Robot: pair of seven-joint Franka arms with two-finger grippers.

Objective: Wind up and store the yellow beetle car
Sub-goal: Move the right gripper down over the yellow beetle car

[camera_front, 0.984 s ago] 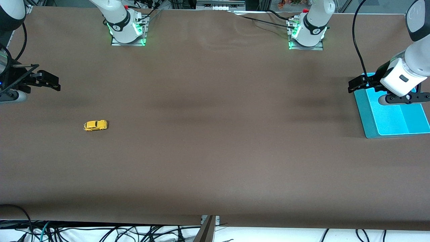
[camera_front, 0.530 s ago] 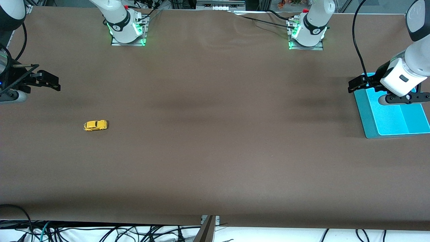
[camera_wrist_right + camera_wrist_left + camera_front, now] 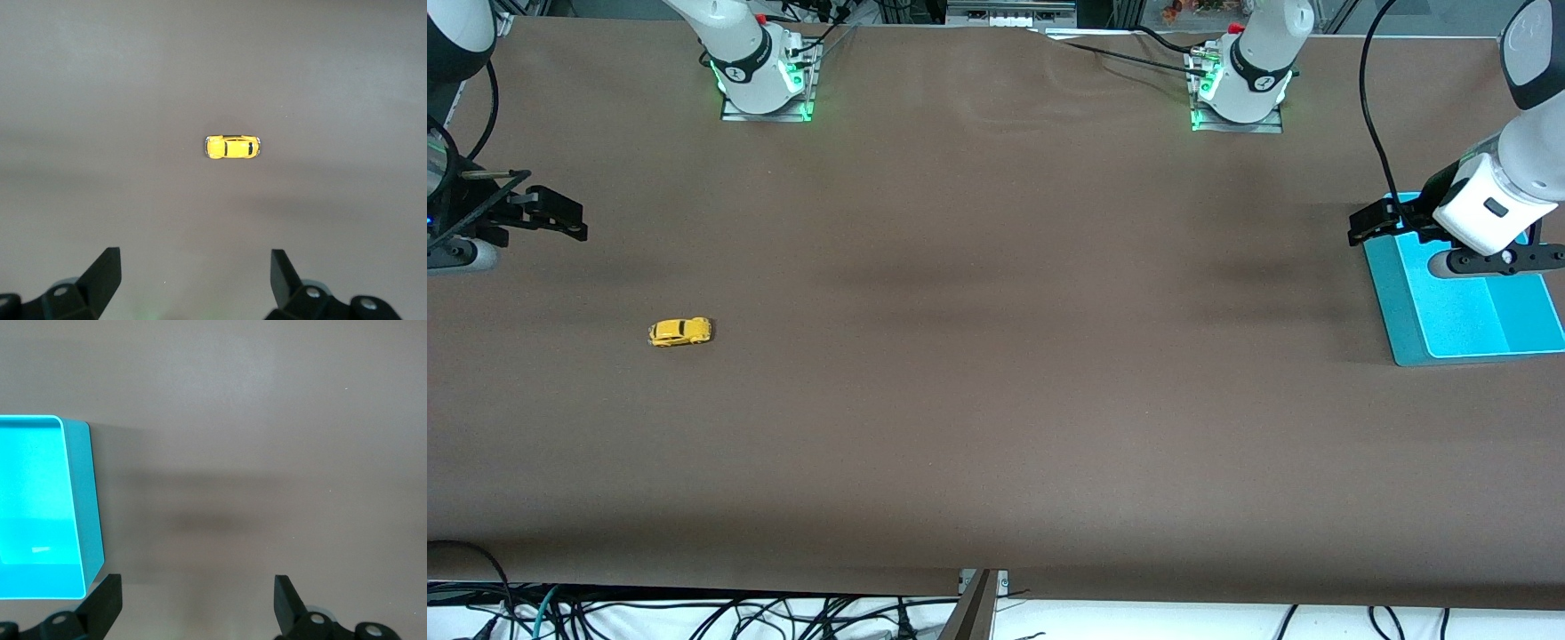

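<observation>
Yellow: one yellow beetle car [image 3: 680, 332] (upright), one teal tray [image 3: 1405, 347].

Both arms run off the front view's edges, so only their wrists and hands show. The right gripper [image 3: 560, 218] is half cut by the edge, and in its own wrist view only the two fingertips [image 3: 107, 270] poke in. The left gripper [image 3: 1371, 222] hides part of the teal tray [image 3: 1405, 329], whose end toward the left arm's side is also cropped. The yellow beetle car [image 3: 680, 332] is too small to make out wheels or any winding part.
</observation>
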